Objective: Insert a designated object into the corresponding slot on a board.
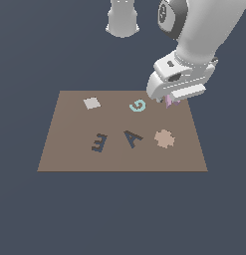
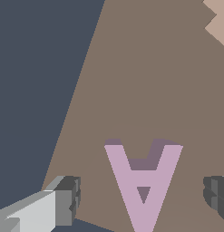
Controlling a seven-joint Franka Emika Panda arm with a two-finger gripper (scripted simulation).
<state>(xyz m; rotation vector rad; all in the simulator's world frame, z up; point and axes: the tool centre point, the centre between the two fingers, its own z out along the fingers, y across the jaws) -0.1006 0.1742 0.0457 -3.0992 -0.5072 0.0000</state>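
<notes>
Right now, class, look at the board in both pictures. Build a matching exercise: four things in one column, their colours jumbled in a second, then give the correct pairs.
Things:
1. letter G piece
2. scalloped disc
3. letter A block between the open tool fingers
4. A-shaped slot

Colours:
a. dark navy
b. teal
c. pale lilac-pink
d. tan

Pairs: 1-b, 2-d, 3-c, 4-a
</notes>
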